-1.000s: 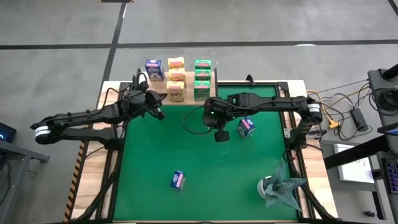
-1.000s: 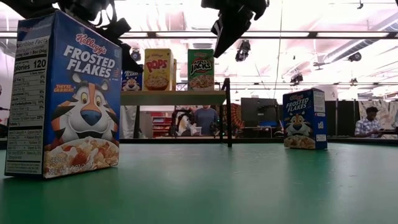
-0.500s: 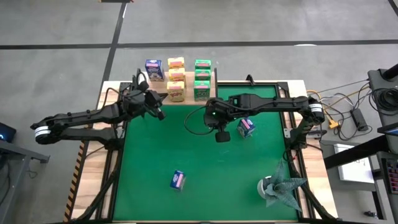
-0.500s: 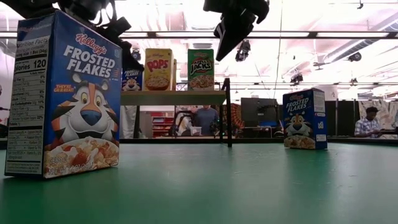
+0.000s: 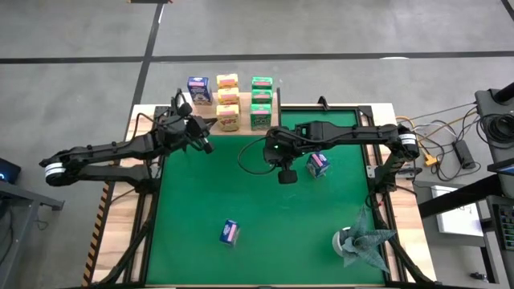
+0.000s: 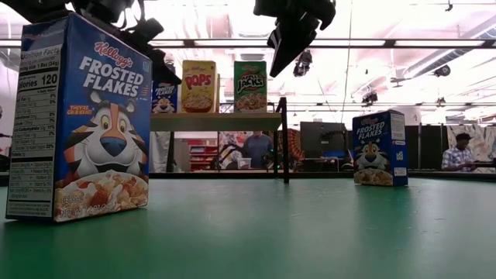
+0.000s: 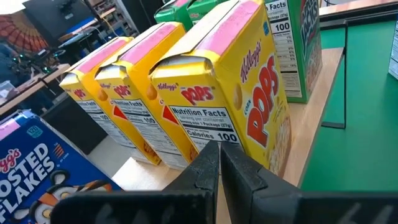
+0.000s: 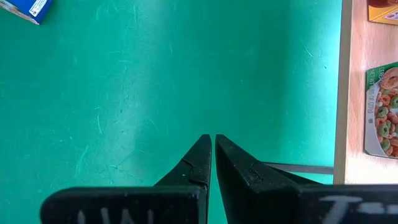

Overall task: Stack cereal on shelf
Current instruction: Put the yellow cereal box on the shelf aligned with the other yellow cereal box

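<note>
The wooden shelf (image 5: 241, 127) stands at the mat's far edge. On it stand a blue cereal box (image 5: 198, 88), three yellow ones (image 5: 228, 98) and three green ones (image 5: 261, 99). Two more blue boxes stand on the green mat, one at mid right (image 5: 319, 164) and one near the front (image 5: 230, 232). My left gripper (image 5: 206, 145) is shut with nothing in it, touching the nearest yellow box (image 7: 236, 106), its tips (image 7: 219, 149) pointing at that box. My right gripper (image 5: 286, 175) hangs shut above bare mat (image 8: 155, 81), left of the mid-right blue box.
A grey-green foil-like wad (image 5: 361, 243) lies at the mat's near right corner. Black frame rails run along the mat's sides (image 5: 377, 172). People and shelving show in the room behind the table (image 6: 463, 151). Bare mat lies in the middle (image 5: 265, 209).
</note>
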Action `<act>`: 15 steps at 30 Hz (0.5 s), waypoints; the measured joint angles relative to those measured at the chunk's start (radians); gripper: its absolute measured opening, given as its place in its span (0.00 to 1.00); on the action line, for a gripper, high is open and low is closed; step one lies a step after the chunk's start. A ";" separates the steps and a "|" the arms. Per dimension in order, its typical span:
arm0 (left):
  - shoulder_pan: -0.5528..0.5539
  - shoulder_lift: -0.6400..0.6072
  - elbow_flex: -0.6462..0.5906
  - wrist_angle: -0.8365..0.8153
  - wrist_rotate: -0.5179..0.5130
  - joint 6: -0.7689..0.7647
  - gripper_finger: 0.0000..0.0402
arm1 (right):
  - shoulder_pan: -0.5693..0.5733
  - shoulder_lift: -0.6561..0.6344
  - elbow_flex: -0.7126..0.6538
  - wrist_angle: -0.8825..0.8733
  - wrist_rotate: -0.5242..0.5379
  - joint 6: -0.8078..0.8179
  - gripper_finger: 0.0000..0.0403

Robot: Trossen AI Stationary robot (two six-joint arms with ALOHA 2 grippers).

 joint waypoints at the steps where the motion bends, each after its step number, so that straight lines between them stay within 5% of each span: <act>1: 0.000 0.000 0.000 0.003 0.000 0.000 0.00 | 0.000 0.000 0.000 0.000 0.000 0.000 0.03; 15: 0.003 0.020 0.000 0.043 -0.001 0.027 0.00 | 0.000 0.001 0.000 0.001 0.000 0.000 0.03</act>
